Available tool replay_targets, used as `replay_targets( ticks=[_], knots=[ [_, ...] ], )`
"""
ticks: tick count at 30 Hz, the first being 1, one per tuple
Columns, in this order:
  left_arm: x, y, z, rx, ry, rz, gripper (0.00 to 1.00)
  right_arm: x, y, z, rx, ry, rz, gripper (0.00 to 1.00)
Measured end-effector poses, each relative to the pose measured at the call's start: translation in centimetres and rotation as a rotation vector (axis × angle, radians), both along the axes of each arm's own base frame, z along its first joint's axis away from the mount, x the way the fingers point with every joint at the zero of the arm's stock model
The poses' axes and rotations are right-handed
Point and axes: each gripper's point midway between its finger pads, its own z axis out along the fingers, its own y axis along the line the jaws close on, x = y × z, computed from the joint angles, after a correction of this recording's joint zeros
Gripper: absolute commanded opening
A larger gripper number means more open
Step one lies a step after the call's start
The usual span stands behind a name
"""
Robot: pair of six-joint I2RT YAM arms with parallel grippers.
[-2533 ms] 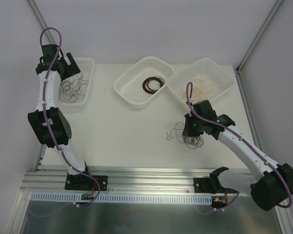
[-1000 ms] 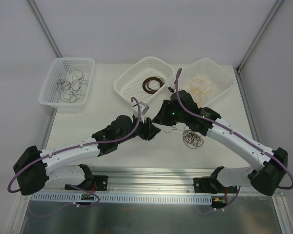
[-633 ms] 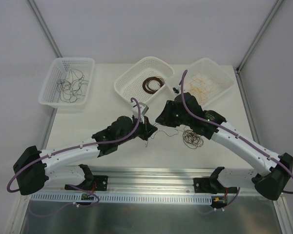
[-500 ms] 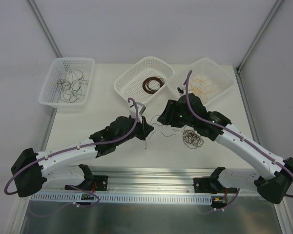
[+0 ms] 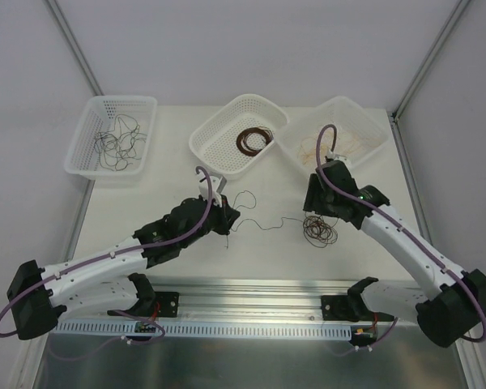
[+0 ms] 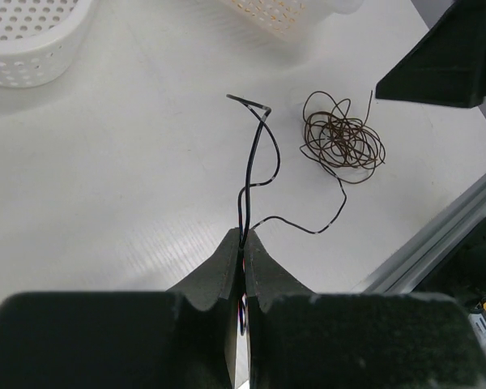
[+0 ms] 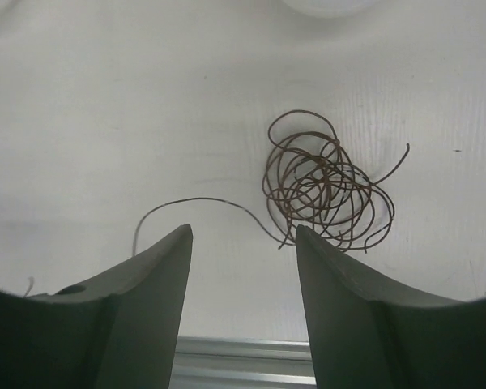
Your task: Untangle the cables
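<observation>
A: Left gripper (image 6: 243,240) status?
B: Clamped on one black cable (image 6: 256,158) — the strand rises from the fingertips and trails over the table (image 5: 170,194).
A: Right gripper (image 7: 243,235)?
B: Jaws apart, holding nothing — poised above the brown tangle (image 7: 322,185) lying on the table.

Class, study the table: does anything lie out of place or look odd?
A brown wire tangle lies loose on the table, outside the nearby basket; a black wire trails from the shut left tool.

place: robot lab | cues: white-walled booth (image 5: 251,49); aluminium rail (image 5: 251,301)
</observation>
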Motion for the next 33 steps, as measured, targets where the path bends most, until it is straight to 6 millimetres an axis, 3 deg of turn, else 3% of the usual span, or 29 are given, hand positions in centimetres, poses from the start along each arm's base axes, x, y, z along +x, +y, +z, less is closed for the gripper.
replay_targets(
  ticks=[7, 13, 19, 25, 31, 33],
  knots=[
    [-0.2, 0.6, -0.1, 0.008, 0.009, 0.012, 0.0, 0.2, -0.5, -8.1, -0.155, 0.205, 0.008, 0.47],
    [-0.5, 2.0, 0.5, 0.014, 0.0, 0.04, 0.0, 1.1, -0.9, -11.9, -0.226, 0.282, -0.016, 0.38],
    [-0.7, 4.6, 2.5, 0.023, -0.027, 0.114, 0.0, 1.5, -1.3, -14.4, -0.251, 0.334, -0.033, 0.24],
    [-0.6, 8.7, 8.1, 0.023, -0.11, 0.226, 0.0, 2.1, -1.8, -14.8, -0.236, 0.338, -0.063, 0.19],
    [-1.4, 15.1, 16.0, 0.01, -0.243, 0.374, 0.0, 3.0, -2.8, -14.7, -0.178, 0.34, -0.124, 0.18],
    [-1.9, 17.1, 17.7, 0.029, -0.273, 0.413, 0.0, 3.5, -3.2, -14.4, -0.148, 0.333, -0.146, 0.18]
  ],
)
